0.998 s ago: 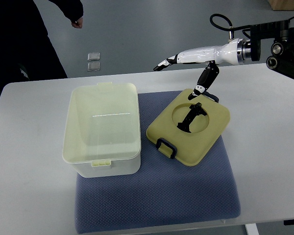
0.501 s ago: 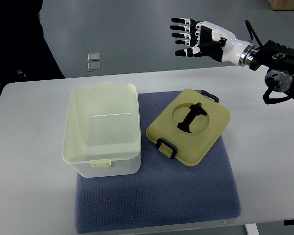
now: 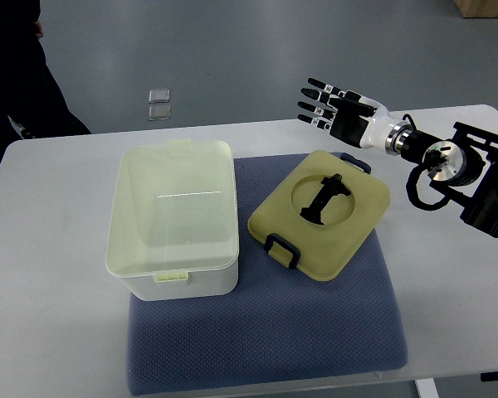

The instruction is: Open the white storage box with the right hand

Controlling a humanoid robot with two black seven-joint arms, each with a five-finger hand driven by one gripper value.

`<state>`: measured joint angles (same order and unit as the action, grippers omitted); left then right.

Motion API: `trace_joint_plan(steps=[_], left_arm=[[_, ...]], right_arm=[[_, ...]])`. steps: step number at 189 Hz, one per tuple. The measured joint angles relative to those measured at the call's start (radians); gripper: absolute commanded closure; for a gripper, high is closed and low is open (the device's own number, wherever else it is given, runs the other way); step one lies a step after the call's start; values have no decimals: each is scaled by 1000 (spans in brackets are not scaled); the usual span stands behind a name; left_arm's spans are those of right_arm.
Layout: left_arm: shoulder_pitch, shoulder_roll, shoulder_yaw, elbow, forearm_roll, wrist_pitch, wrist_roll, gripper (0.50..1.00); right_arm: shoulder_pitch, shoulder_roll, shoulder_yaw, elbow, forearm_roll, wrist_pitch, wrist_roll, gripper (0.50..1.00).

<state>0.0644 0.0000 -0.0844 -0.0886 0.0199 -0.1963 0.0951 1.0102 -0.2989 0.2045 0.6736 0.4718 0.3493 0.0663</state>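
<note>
Grey floor lies behind a white table (image 3: 50,332), and a person in dark clothing (image 3: 17,75) stands at the upper left corner. On the table a blue textured fabric mat (image 3: 266,340) carries the white plastic storage box (image 3: 174,220), which sits uncovered on the mat's left part, its pale translucent walls upright. Just right of the box, apart from it, the yellowish flat lid with black clips and a black handle in a round recess (image 3: 322,214) lies on the mat. Above the lid's far edge, the white and black right hand (image 3: 336,114) hovers with fingers spread, holding nothing.
</note>
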Motion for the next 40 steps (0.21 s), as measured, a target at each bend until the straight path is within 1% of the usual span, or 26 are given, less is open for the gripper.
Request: trace_joint_plan(steps=[40], left_arm=[[0, 0, 0, 0, 0, 0, 0, 500]], right_arm=[[-8, 2, 5, 0, -4, 1, 9, 564]])
